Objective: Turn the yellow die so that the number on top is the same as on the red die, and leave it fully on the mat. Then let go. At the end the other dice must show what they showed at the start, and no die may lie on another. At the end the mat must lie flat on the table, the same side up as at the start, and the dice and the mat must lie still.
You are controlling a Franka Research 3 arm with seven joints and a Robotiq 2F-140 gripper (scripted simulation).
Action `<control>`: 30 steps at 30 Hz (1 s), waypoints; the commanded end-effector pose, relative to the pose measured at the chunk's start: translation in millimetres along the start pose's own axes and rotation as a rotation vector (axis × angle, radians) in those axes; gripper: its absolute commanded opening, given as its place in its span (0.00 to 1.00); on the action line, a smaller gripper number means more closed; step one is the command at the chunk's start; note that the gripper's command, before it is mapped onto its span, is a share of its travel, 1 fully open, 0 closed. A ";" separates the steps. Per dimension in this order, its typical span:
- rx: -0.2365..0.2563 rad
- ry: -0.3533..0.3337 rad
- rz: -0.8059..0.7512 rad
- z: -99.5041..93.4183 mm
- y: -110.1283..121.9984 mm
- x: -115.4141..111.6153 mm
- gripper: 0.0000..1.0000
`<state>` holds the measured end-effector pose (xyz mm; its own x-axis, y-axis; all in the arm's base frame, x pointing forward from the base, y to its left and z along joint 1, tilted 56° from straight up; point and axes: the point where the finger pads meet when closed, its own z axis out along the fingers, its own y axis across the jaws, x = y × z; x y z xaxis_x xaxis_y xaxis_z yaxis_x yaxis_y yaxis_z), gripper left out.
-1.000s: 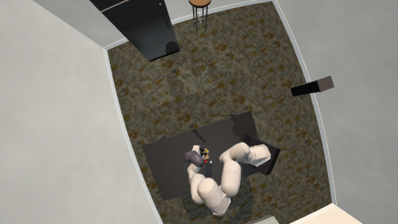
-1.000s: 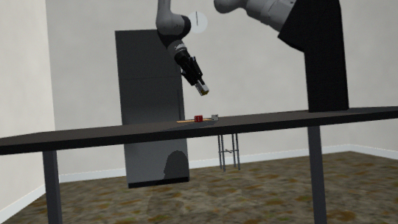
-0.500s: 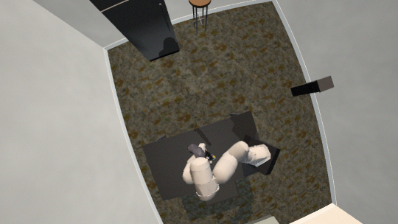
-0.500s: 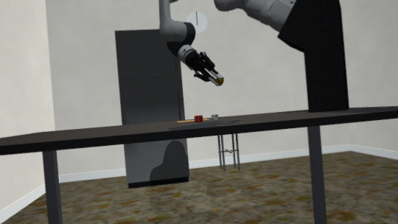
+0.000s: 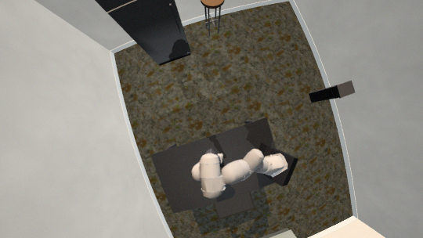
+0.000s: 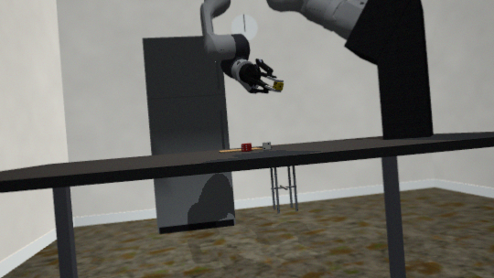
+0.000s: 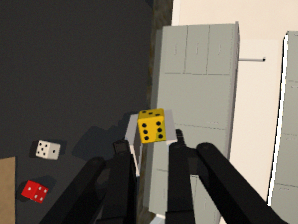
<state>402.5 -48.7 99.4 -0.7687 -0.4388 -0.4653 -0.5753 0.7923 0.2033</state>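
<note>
Yellow die (image 6: 278,86) (image 7: 151,126): location, raised well above the table (image 5: 184,168) (image 6: 137,167) (image 7: 75,60), between the fingertips of the gripper (image 6: 278,85) (image 7: 153,124); gripper state, pinching the die from two opposite sides, with light pads against it; the die is clear of the mat (image 6: 228,151) (image 7: 7,190).

Die orientation: the face turned toward the wrist camera carries six pips in two rows of three; a narrower adjoining face, seen at a slant, also shows pips.

Tabletop items: the mat is tan and thin, and only part of it enters the wrist view; the red die (image 6: 246,147) (image 7: 35,191) rests on the table just beside the mat's edge; the white die (image 6: 266,145) (image 7: 48,149) rests near the red die, apart from it, showing a five-pip face and a one-pip face to the wrist camera.

Arm (image 5: 236,171) (image 6: 221,46): extended over the table; in the top view its links hide the gripper and the yellow die.

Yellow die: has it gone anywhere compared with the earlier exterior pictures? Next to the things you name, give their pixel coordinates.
Yes. The yellow die (image 6: 278,86) (image 7: 151,126) has moved up and to the right in the exterior view, and the fingers (image 6: 269,87) holding it have swung from pointing steeply down to nearly sideways. Nothing was newly gripped or let go. The red die (image 6: 246,147) (image 7: 35,191), white die (image 6: 266,145) (image 7: 48,149) and mat (image 6: 229,151) (image 7: 7,190) stayed put.
</note>
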 end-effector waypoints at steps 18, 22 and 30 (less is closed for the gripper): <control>-0.131 -0.367 -0.254 23.2 45.5 -51.5 0.13; -0.128 -0.424 -0.273 23.9 47.7 -59.8 0.13; -0.095 -0.565 -0.319 23.1 47.7 -80.2 0.13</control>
<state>435.9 29.2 118.4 -0.4518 -0.2875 -0.8445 -0.7436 0.6444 0.1784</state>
